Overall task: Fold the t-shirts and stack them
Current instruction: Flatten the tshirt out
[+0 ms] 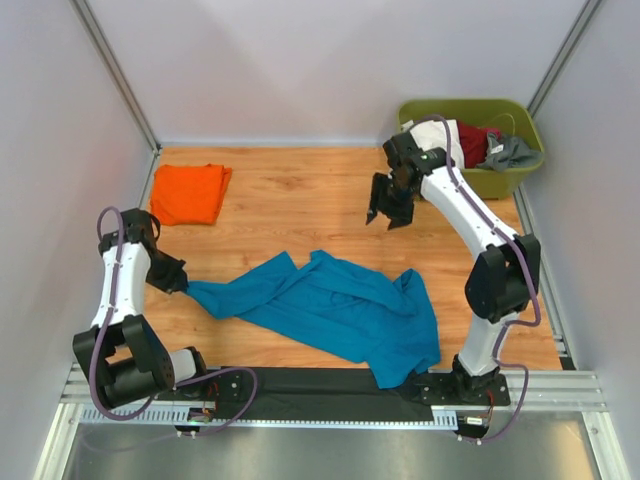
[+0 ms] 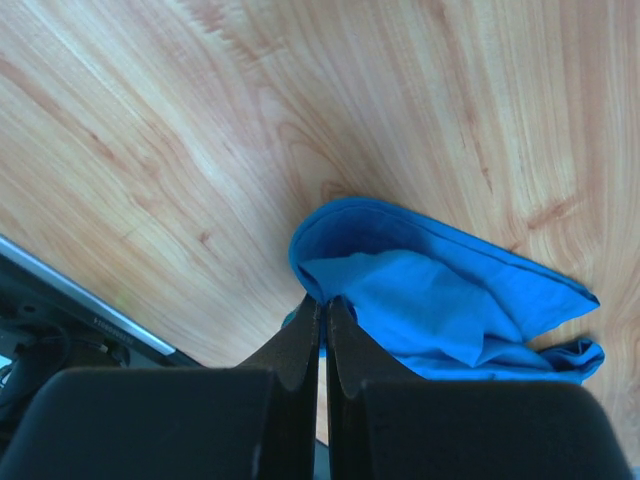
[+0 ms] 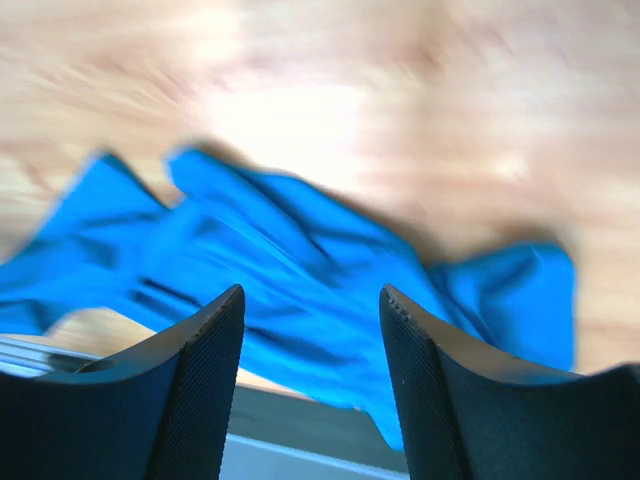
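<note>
A teal-blue t-shirt lies crumpled across the near middle of the wooden table. My left gripper is shut on its left edge; in the left wrist view the fingers pinch the blue cloth. An orange t-shirt lies folded at the far left. My right gripper is open and empty, raised above the table beyond the blue shirt; the right wrist view shows the blue shirt blurred below the gripper.
An olive-green tub with white, red and grey clothes stands at the far right corner. White walls enclose the table on three sides. A black rail runs along the near edge.
</note>
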`<act>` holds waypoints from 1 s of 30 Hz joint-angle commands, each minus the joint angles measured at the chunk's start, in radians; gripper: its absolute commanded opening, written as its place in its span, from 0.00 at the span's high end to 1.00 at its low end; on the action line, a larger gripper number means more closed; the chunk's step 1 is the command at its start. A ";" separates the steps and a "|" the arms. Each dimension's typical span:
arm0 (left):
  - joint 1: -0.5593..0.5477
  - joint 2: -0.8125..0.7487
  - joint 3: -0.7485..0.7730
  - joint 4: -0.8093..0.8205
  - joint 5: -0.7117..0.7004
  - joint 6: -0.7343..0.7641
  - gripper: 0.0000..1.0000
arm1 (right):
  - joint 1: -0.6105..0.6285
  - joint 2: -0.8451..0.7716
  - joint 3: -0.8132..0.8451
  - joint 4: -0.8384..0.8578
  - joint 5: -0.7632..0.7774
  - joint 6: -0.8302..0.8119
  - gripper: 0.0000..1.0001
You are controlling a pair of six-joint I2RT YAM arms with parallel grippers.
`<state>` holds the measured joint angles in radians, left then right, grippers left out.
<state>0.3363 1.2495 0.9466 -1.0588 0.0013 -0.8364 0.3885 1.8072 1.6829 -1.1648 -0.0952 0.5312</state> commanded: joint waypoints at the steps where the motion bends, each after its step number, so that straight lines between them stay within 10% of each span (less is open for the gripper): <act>1: 0.007 -0.008 -0.017 0.040 0.063 0.049 1.00 | 0.003 0.130 0.110 0.079 -0.092 0.041 0.42; 6: 0.007 -0.107 -0.061 0.026 0.100 0.036 0.83 | 0.006 0.202 0.127 0.111 -0.089 0.039 0.43; 11: 0.007 -0.209 -0.143 -0.012 0.130 -0.003 0.21 | 0.006 0.198 0.057 0.125 -0.098 0.024 0.43; 30: -0.177 -0.395 -0.348 -0.100 -0.216 -0.418 0.14 | 0.000 0.119 -0.107 0.226 -0.121 -0.030 0.42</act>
<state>0.1631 0.8848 0.6464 -1.1908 -0.1627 -1.1496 0.3901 1.9804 1.6058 -0.9939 -0.1974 0.5217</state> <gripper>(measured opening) 0.867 0.582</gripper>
